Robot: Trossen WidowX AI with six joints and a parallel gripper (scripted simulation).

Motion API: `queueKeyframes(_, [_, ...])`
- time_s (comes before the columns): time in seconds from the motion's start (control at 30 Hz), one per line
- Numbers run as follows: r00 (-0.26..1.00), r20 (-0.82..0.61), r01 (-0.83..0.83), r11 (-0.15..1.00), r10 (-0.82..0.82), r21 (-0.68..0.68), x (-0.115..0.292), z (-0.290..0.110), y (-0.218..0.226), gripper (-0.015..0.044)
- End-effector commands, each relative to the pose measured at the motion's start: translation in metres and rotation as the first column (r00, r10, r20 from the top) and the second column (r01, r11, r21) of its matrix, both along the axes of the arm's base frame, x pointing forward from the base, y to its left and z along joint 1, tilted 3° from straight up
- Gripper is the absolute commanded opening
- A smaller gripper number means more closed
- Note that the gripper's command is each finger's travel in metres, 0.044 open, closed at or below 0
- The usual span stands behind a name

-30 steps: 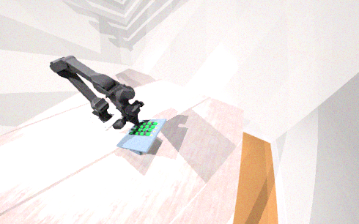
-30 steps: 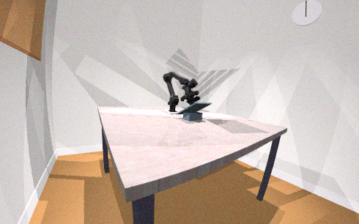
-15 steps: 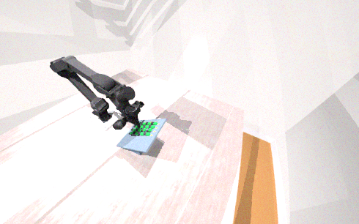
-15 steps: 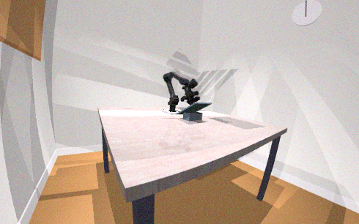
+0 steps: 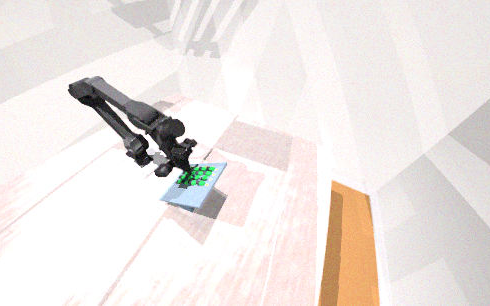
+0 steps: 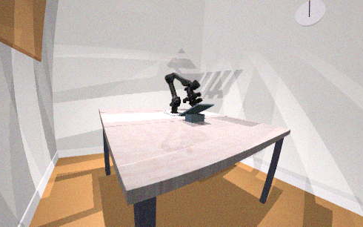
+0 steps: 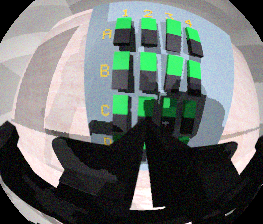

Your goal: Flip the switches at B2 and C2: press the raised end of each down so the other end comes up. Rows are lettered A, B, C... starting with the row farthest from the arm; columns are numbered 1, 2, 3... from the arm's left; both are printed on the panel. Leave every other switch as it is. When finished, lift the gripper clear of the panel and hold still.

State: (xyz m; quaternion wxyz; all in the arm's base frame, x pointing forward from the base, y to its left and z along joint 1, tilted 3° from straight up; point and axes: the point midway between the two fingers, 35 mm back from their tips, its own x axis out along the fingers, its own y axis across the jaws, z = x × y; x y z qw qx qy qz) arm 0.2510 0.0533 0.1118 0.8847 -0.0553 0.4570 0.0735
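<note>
The light-blue panel [image 5: 193, 196] [image 6: 204, 107] [image 7: 217, 50] is tilted on its base and carries rows of green-and-black switches. In the wrist view switch B2 [image 7: 148, 64] is fully visible, green half on the far side and black half nearer the arm. Switch C2 [image 7: 143, 106] shows its green half; its near half is hidden by the fingertips. Which end of each is raised is hard to tell. My gripper [image 5: 189, 172] [image 7: 144, 123] is shut and empty, its tips over or at the near part of C2; contact cannot be made out.
Neighbouring switches B1 [image 7: 121, 70], B3 [image 7: 174, 66], C1 [image 7: 120, 106] and C3 [image 7: 171, 107] stand close around. Row D is mostly hidden behind the fingers. A dark shadow falls over C3 and C4. The panel's base [image 6: 195, 118] stands on the table [image 6: 158, 142].
</note>
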Motion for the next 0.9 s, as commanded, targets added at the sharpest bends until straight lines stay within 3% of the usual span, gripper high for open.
queueKeyframes(0.0, [1.0,-0.001,0.0,1.0,0.0,0.0,-0.001,0.002,0.0,0.0])
queueKeyframes(0.17, [1.0,-0.029,-0.006,1.0,0.006,-0.006,-0.034,0.051,-0.004,0.0])
queueKeyframes(0.87, [1.0,-0.029,-0.006,1.0,0.006,-0.007,-0.013,0.076,-0.011,0.0])
